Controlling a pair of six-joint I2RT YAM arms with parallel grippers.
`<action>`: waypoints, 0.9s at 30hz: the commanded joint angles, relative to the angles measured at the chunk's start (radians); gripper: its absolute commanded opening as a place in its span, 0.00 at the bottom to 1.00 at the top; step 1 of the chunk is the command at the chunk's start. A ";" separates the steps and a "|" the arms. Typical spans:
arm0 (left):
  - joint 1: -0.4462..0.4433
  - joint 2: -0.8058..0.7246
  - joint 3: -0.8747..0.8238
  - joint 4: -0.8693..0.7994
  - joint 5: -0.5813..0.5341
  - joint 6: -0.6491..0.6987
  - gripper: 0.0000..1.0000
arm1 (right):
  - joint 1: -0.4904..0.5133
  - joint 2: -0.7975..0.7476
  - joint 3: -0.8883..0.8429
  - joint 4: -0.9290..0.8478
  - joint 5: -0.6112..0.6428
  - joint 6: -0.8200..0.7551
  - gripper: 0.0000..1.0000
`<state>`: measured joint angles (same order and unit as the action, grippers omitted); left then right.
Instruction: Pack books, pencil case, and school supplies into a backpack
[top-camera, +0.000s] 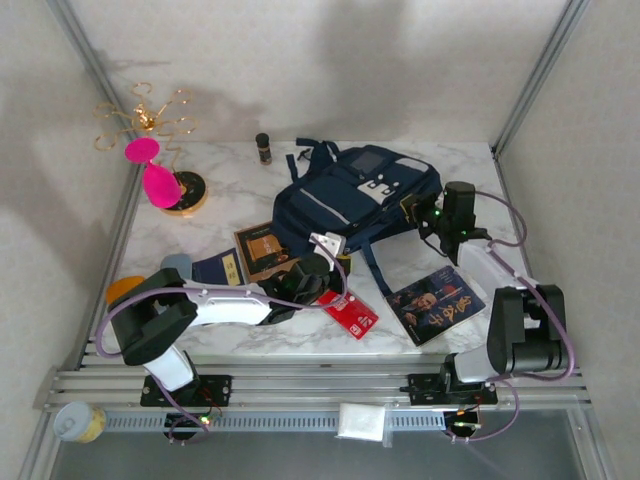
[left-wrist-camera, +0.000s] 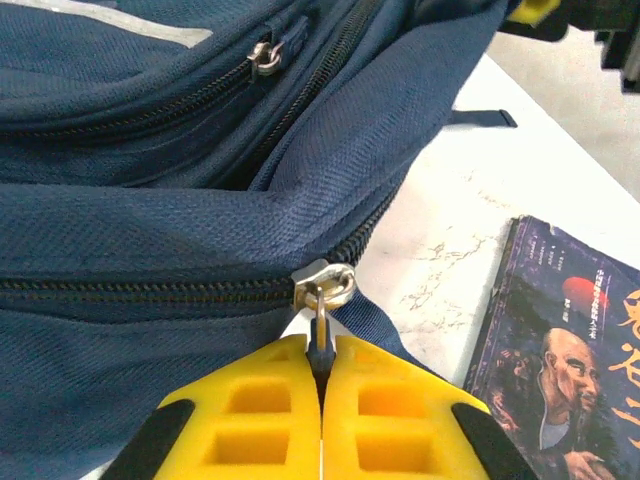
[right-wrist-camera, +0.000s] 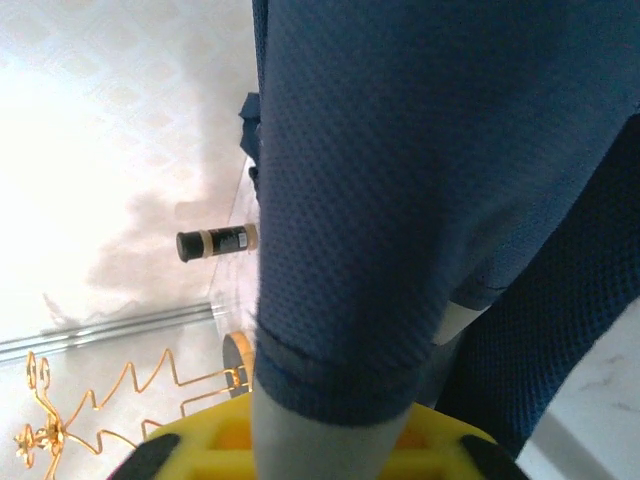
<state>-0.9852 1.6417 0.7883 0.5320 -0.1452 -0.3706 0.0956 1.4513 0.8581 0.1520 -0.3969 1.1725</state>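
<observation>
a white marbled bench sits between pale quilted walls, aluminium rails along its near edge.

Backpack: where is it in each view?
Top external: backpack mid-table, toward the back.
Left wrist: backpack across top and left, zip pull pinched in the fingers.
Right wrist: backpack fabric centre to right.
Shared landmark, top and right wrist: small dark bottle to its left.
</observation>
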 joint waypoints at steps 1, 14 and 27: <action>-0.006 0.035 0.094 -0.026 0.056 0.024 0.00 | -0.022 0.005 0.058 0.098 0.001 -0.052 0.21; -0.006 0.091 0.149 0.014 0.096 -0.007 0.00 | 0.027 -0.256 -0.142 -0.250 -0.006 -0.185 0.74; -0.007 0.102 0.187 -0.025 0.143 -0.010 0.00 | 0.237 -0.067 -0.194 0.151 0.041 0.129 0.67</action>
<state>-0.9863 1.7508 0.9279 0.4656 -0.0425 -0.3717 0.3256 1.3380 0.6281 0.1677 -0.3820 1.2293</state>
